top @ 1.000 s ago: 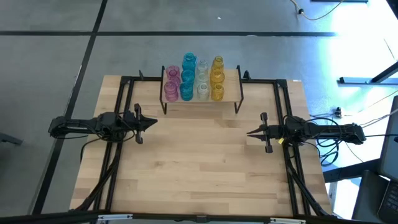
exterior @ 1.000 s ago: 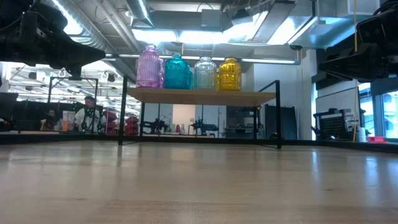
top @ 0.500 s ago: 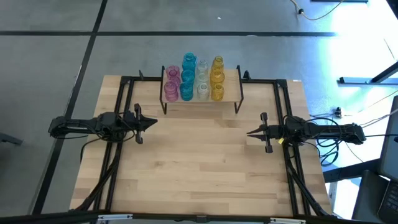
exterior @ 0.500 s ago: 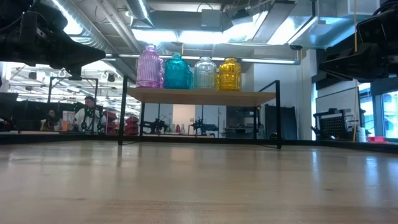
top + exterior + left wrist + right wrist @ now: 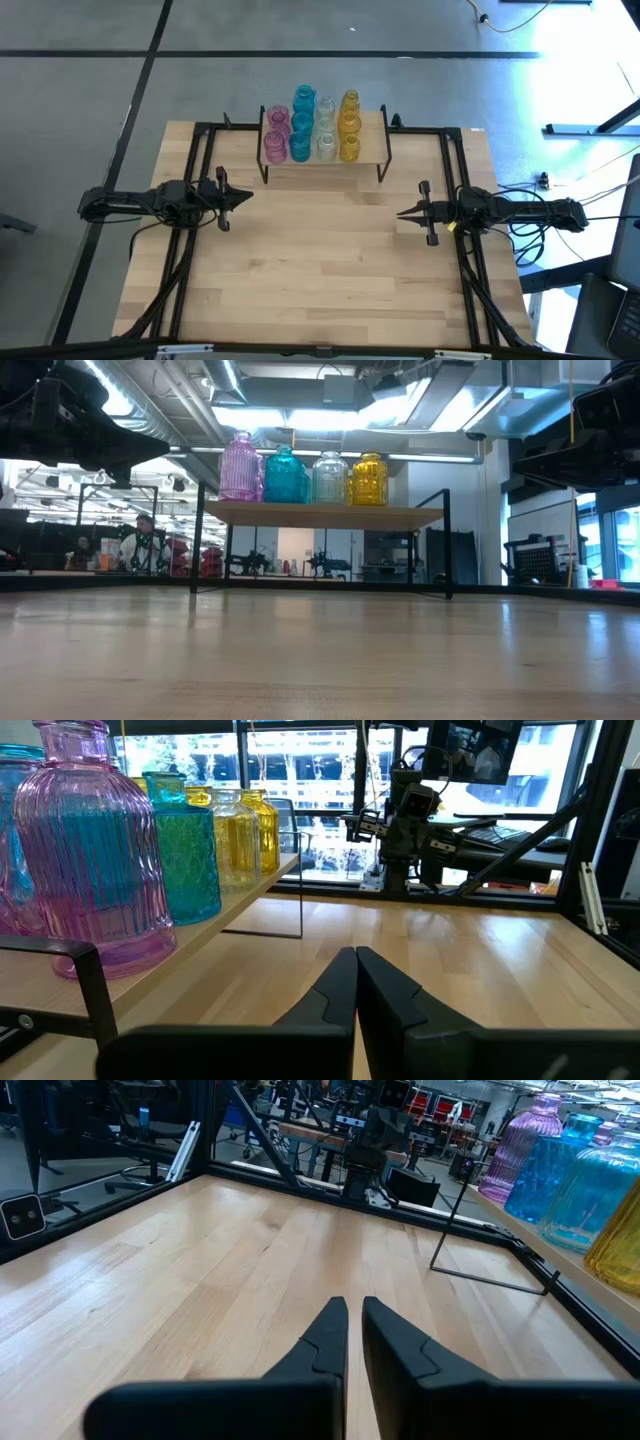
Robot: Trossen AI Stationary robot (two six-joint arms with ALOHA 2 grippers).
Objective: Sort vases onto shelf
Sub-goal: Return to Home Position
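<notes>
Several glass vases stand upright on their bases on the shelf (image 5: 372,138) at the table's far side, in rows by colour: pink vases (image 5: 275,135), teal-blue vases (image 5: 303,125), clear vases (image 5: 326,128) and amber-yellow vases (image 5: 349,128). The low view shows the front pink vase (image 5: 240,468), teal vase (image 5: 286,475), clear vase (image 5: 330,477) and yellow vase (image 5: 369,479). My left gripper (image 5: 250,197) is shut above the table's left side. My right gripper (image 5: 400,213) is shut above the right side. Both point toward the table's middle and hold nothing.
A black metal frame (image 5: 205,140) runs along the table's left, far and right edges. The wooden tabletop (image 5: 320,260) lies bare between the grippers and toward the near edge. Cables (image 5: 530,235) trail off the right side.
</notes>
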